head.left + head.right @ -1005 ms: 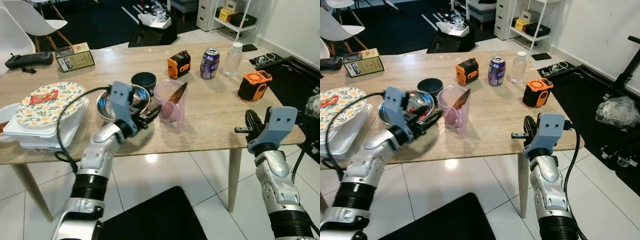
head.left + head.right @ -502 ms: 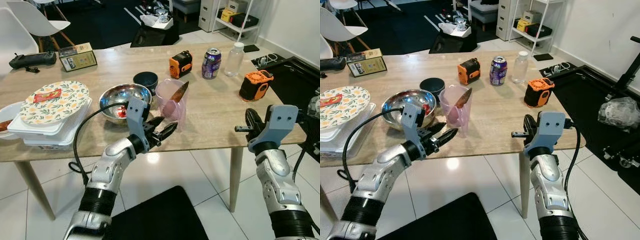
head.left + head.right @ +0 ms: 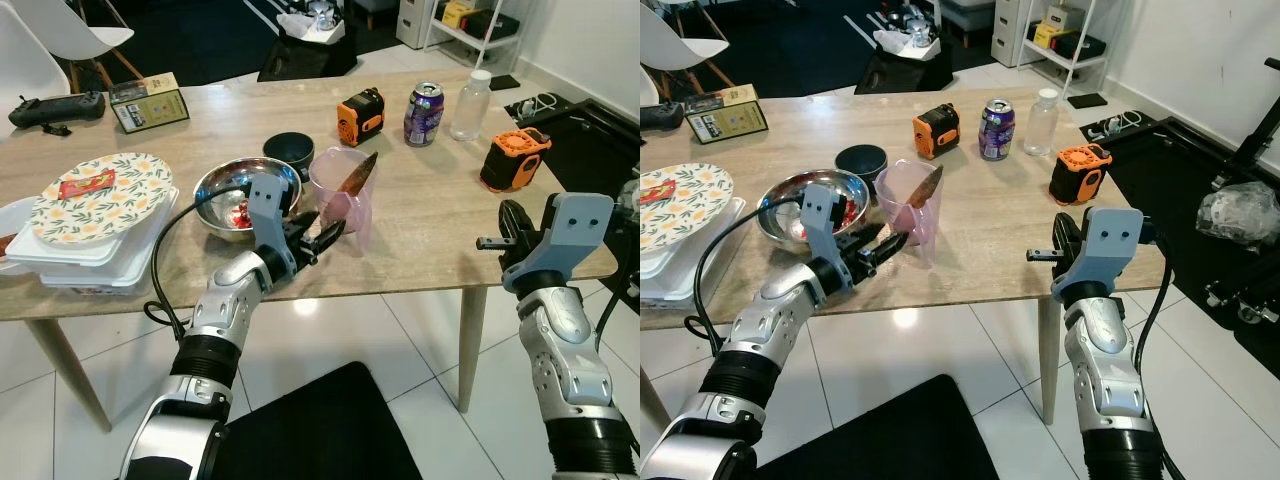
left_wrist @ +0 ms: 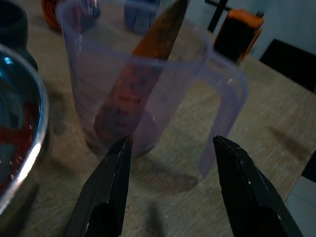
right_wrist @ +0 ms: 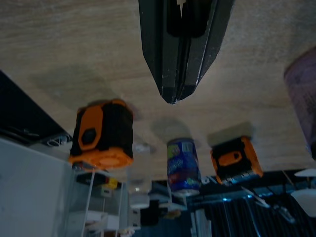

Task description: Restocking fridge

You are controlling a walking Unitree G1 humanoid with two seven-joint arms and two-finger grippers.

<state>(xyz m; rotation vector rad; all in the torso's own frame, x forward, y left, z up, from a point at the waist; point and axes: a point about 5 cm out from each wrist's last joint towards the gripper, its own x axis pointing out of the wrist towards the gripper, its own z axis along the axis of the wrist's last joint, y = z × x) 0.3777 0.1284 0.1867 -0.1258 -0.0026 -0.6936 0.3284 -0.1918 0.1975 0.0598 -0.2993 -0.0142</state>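
Two silver segmented arms with black ribbed joints are seen; grey-blue camera blocks sit at the wrists, black cables are looped alongside, and long black fingers [image 4: 106, 190] taper forward.

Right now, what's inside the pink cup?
A brown sweet potato leans inside the pink cup, its tip poking above the rim. Its lower end looks blurry through the wall.

Two orange gadgets [image 3: 360, 109] [image 3: 515, 159], one can [image 3: 423, 100], one bottle [image 3: 469, 104], one jug [image 3: 343, 200], two bowls [image 3: 232, 192] [image 3: 288, 152].

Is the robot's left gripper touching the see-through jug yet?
Apart. In the left wrist view, the open left gripper stops short of the measuring jug, with bare table between.
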